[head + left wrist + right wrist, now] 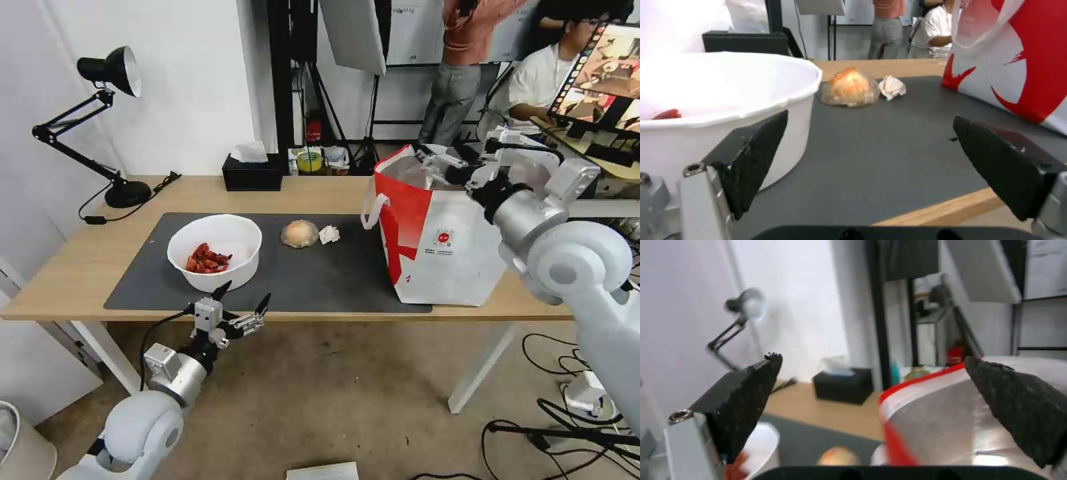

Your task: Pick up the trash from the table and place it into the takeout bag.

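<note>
Trash left on the desk (320,190) mat: white bowl (215,251) with red scraps at centre left, wrapped ball (299,234) and crumpled tissue (329,234) mid-frame. Takeout bag (437,230) is seen at right, its contents hidden. Left hand (241,301), spread wide and empty, is placed below the bowl; right hand (871,400), wide and empty, is held over the bag mouth.

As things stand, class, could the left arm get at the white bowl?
Probably yes. The left gripper hangs open at the table's near edge, right beside the bowl, with nothing between them.
</note>
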